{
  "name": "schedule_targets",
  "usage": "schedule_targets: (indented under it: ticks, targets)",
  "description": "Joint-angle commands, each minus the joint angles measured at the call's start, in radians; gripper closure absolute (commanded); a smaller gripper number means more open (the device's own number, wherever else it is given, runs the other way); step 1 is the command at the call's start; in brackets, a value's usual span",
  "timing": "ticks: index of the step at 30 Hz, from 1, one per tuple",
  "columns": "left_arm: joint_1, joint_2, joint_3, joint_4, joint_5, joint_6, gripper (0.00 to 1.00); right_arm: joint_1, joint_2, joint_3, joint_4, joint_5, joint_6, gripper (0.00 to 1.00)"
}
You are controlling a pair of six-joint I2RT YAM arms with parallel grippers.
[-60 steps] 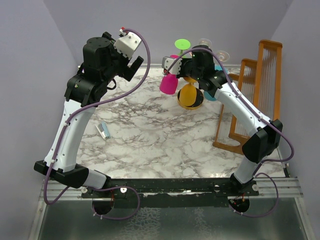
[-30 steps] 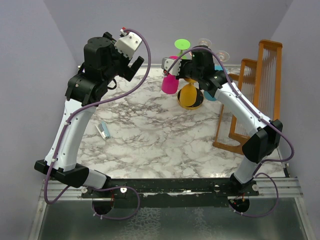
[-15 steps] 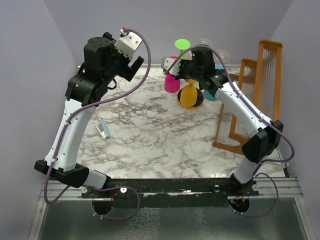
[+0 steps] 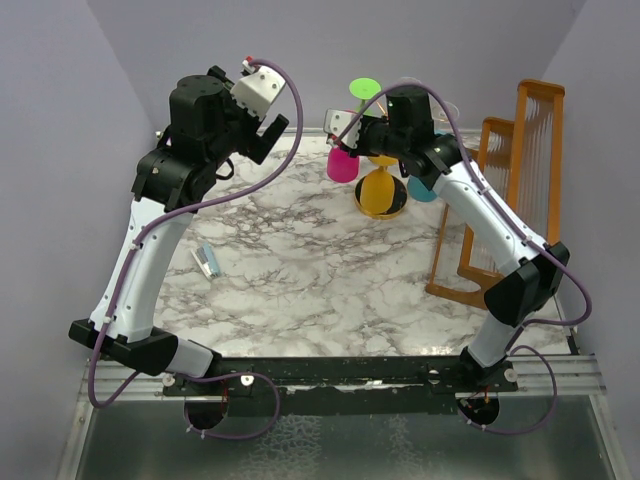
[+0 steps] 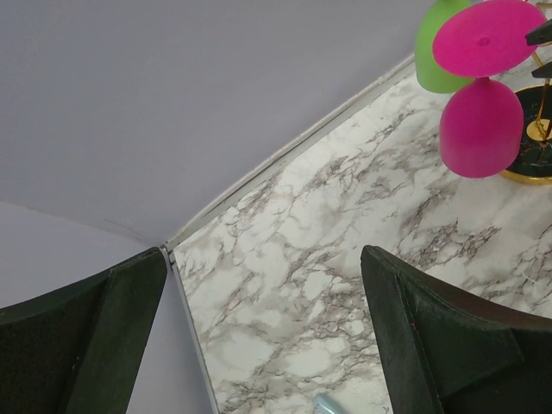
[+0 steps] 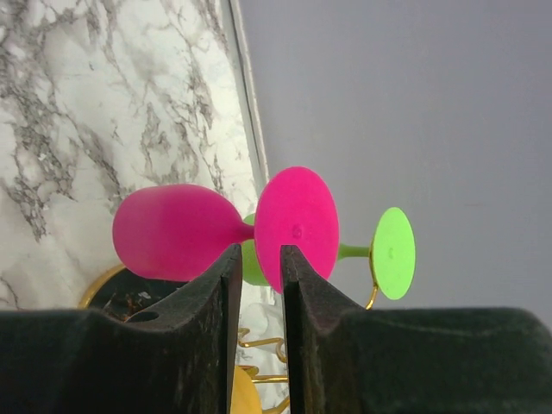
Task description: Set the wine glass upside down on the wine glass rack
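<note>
Now the right gripper (image 6: 260, 252), jaws narrowly parted, sits by the inverted pink wine glass (image 6: 172, 231) at the wine glass rack (image 5: 536, 155), grip unclear; the left gripper (image 5: 263, 285) gapes empty.

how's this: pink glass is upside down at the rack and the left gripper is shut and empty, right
Not quite. The left gripper is open, not shut: the left wrist view shows its fingers wide apart with nothing between them. The rest holds: the pink glass is upside down at the rack.
</note>
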Motion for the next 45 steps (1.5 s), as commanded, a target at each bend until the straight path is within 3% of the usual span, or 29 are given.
schedule_targets:
  ticks: [1,5,9,14,17,20,23,25,27,28,42,45]
  targets:
    - [0.003,-0.03,-0.01,0.008,0.019,0.009,0.01,0.006,-0.033,0.036,-0.073,-0.102,0.02,0.75]
    - [0.003,-0.034,-0.02,0.015,0.018,0.011,0.01,0.006,-0.059,0.038,-0.129,-0.148,0.011,0.74]
    - [0.003,-0.041,-0.043,0.033,0.015,0.006,0.01,0.006,-0.109,0.022,-0.123,-0.148,0.104,0.73]
    - [0.008,-0.063,-0.168,0.146,-0.006,-0.079,0.02,0.006,-0.217,-0.065,0.013,0.038,0.332,0.72]
    - [0.017,-0.07,-0.26,0.231,-0.034,-0.139,0.02,-0.008,-0.313,-0.167,0.133,0.173,0.436,0.63]
    - [0.033,-0.073,-0.305,0.296,-0.073,-0.186,0.01,-0.077,-0.369,-0.217,0.183,0.193,0.533,0.59]
    - [0.05,-0.078,-0.329,0.333,-0.1,-0.214,0.01,-0.136,-0.409,-0.248,0.207,0.195,0.617,0.48]
    - [0.063,-0.084,-0.347,0.351,-0.103,-0.235,0.01,-0.162,-0.43,-0.271,0.219,0.188,0.651,0.3]
    - [0.077,-0.096,-0.37,0.367,-0.113,-0.258,0.01,-0.178,-0.446,-0.3,0.236,0.166,0.666,0.06]
    - [0.083,-0.105,-0.381,0.376,-0.122,-0.271,0.01,-0.183,-0.452,-0.313,0.245,0.155,0.664,0.0]
    - [0.116,-0.233,-0.522,0.426,-0.044,-0.239,0.01,-0.27,-0.559,-0.475,0.411,0.232,0.721,0.0]
    - [0.117,-0.274,-0.57,0.442,-0.037,-0.23,0.01,-0.296,-0.594,-0.486,0.36,0.207,0.705,0.01]
